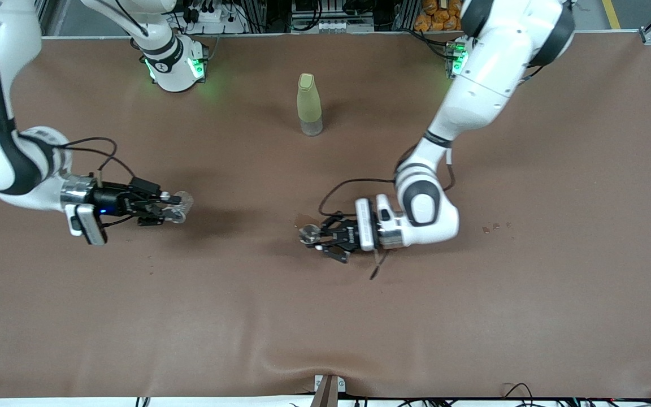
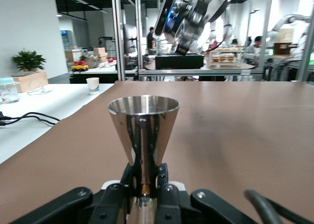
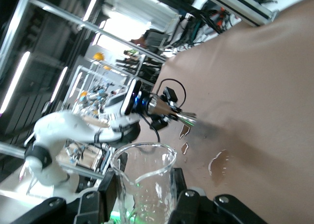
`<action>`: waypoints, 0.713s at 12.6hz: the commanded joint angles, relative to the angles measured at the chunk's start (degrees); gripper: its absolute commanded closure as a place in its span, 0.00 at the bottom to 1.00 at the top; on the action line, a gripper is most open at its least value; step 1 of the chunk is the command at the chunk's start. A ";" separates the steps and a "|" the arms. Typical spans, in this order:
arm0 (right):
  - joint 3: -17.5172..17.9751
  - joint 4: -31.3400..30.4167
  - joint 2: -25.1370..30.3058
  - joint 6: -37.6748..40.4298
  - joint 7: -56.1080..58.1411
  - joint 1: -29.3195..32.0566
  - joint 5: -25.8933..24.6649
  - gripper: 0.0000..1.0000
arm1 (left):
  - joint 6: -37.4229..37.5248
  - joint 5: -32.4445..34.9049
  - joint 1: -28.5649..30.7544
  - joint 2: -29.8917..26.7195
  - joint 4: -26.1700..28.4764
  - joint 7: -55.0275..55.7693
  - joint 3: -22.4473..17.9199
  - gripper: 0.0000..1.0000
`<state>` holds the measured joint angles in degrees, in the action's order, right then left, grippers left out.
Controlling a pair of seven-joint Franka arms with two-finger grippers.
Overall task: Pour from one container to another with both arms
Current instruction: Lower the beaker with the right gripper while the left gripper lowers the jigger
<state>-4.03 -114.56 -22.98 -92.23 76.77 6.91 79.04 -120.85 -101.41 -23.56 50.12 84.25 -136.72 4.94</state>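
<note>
My left gripper (image 1: 314, 238) is shut on the waist of a shiny metal cone-shaped measuring cup (image 1: 308, 234), held upright and low over the middle of the table. In the left wrist view the cup (image 2: 143, 131) rises straight from between the fingers (image 2: 164, 187). My right gripper (image 1: 174, 211) is shut on a clear glass beaker (image 1: 182, 206) over the table toward the right arm's end, well apart from the cup. The beaker (image 3: 144, 177) leans relative to the table in the right wrist view. There the metal cup (image 3: 185, 118) shows farther off.
A yellow-green bottle (image 1: 309, 104) stands upright farther from the front camera than the cup. Wet spill marks (image 3: 218, 162) lie on the brown table cover (image 1: 325, 316) by the cup. Small spots (image 1: 495, 227) mark the cover toward the left arm's end.
</note>
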 commanded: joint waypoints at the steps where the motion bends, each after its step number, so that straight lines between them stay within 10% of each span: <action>1: 1.04 7.49 -6.55 3.81 11.61 6.61 -8.25 0.92 | 6.92 7.07 7.01 -7.30 9.07 1.27 0.60 1.00; 9: 1.04 13.49 -17.09 4.34 59.44 16.99 -14.69 0.91 | 24.68 32.04 32.67 -10.57 16.30 -0.55 0.60 1.00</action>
<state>-4.21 -103.65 -36.81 -89.52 130.57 20.84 66.09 -98.85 -72.56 4.94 40.53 98.45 -134.73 4.82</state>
